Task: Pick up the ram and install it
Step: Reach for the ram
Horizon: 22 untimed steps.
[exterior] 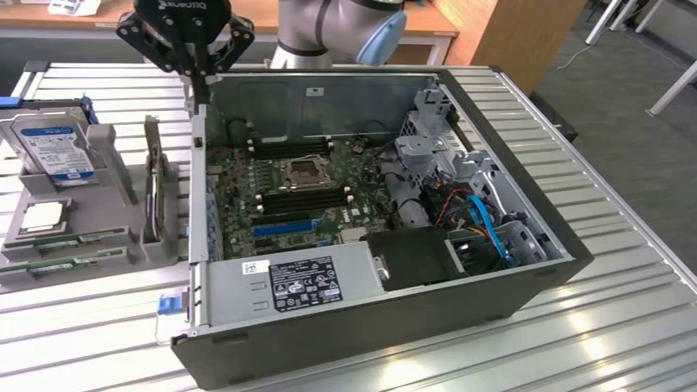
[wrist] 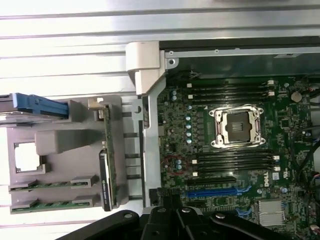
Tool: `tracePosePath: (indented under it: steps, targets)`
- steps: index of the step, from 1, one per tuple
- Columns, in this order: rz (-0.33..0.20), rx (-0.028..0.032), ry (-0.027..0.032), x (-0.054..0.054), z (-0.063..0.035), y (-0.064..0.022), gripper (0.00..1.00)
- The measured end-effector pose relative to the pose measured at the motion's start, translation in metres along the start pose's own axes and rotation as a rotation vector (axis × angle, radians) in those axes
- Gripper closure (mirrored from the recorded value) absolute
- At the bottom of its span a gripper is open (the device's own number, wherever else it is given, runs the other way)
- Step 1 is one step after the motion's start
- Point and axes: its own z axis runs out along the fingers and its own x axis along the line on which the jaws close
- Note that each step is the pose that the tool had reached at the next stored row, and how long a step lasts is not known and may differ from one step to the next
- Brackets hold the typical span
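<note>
My gripper [exterior: 201, 75], fingers pressed together and empty, hovers above the edge of the computer case [exterior: 436, 314]. The ram sticks [exterior: 65, 242] lie untouched in the gray tray [exterior: 162, 249]; pickup likely needs spread fingers.

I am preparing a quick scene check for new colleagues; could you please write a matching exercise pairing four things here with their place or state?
Things:
1. hard drive
2. CPU socket
3. ram sticks
4. gripper

Place or state:
A. shut, above a corner of the computer case
B. standing on their long edges in the grey tray
C. empty, on the motherboard
D. standing upright in the grey tray

Pairs: 1-D, 2-C, 3-B, 4-A
</note>
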Motion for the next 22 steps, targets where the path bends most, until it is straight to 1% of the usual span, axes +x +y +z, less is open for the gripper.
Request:
tracePosePath:
  steps: [22]
  targets:
    - [0.001,0.0011,0.0153,0.068,0.0008,-0.0025,0.90]
